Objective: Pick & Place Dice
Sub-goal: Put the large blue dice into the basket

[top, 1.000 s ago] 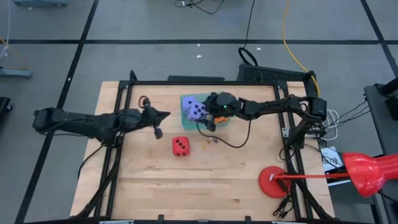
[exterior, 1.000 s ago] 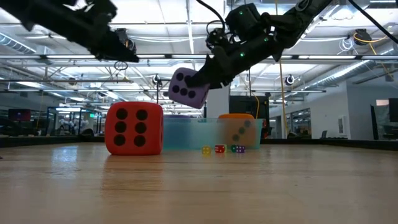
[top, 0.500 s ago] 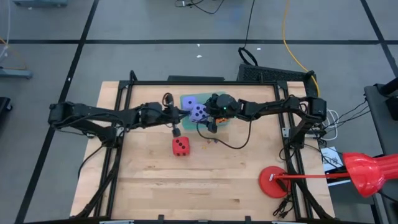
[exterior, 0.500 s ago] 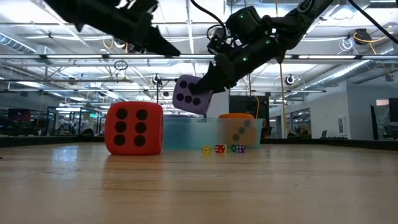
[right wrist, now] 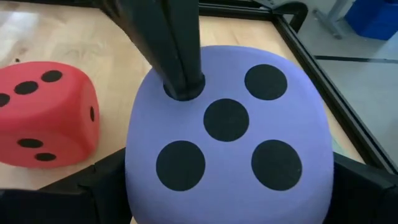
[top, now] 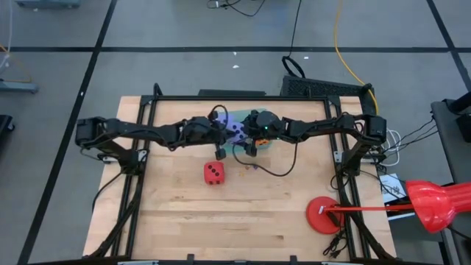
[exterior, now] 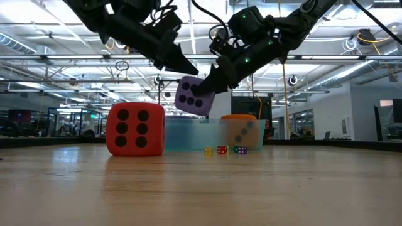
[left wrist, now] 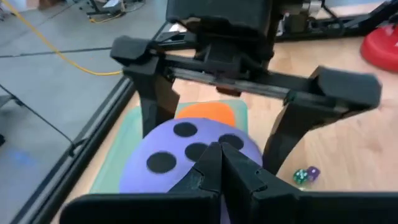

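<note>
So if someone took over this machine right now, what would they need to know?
Right gripper: shut on the purple die, held in the air above the tray.
Left gripper: shut, its tip pressing the same die.
Red die: on the table, in front of the tray.
Orange die: in the tray.
Tiny dice: loose on the table by the tray.
Done: orange die and one purple die placed.
Left: purple die is not set down, and red die is untouched. A second purple die is in the tray.

Light wooden table [top: 184, 213]: red die [top: 214, 173] sits mid-table, a see-through bluish tray [exterior: 188, 135] behind it, and some tiny colored dice [exterior: 222, 150], three or four maybe, just beside the tray.
</note>
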You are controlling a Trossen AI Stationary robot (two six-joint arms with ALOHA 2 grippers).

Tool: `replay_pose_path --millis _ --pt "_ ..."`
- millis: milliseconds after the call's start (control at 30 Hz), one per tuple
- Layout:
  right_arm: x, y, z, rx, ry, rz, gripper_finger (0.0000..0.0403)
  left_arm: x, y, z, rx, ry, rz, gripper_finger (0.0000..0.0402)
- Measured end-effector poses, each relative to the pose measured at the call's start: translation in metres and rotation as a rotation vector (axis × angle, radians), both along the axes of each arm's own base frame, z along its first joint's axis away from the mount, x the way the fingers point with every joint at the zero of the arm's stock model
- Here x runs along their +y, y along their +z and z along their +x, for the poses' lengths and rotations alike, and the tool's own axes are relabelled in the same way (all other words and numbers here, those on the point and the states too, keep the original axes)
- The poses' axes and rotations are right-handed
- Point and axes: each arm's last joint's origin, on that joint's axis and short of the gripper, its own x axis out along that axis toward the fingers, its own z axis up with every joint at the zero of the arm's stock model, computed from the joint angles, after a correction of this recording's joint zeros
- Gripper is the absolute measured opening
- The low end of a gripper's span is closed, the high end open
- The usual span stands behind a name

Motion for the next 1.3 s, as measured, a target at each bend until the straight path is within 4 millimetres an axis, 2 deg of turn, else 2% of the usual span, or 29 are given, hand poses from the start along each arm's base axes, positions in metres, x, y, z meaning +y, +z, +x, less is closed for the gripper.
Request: replay_pose_path --millis 400,800,1000,1133,1300 --pt "0.001 -0.007 -0.002 0.056 -0.008 0.009 0.0368 0.018 -0.028 0.01 0.048 0.011 -0.109 0.0007" --pt "0.005 -0.016 0.0 0.095 -0.021 -0.002 0.0368 0.024 -0.039 0.011 0.059 0.035 -0.217 0.0013" --pt "0.009 -0.015 0.002 0.085 -0.019 -0.001 0.0379 0.023 -0.041 0.011 0.081 0.04 -0.232 0.0004" --pt "0.01 -0.012 0.003 0.055 -0.013 0.003 0.0396 0.023 -0.043 0.01 0.095 0.051 -0.243 0.0013" --pt "0.017 0.001 0.008 -0.039 0.023 0.014 0.0395 0.026 -0.051 0.006 0.151 0.126 -0.26 0.0004"
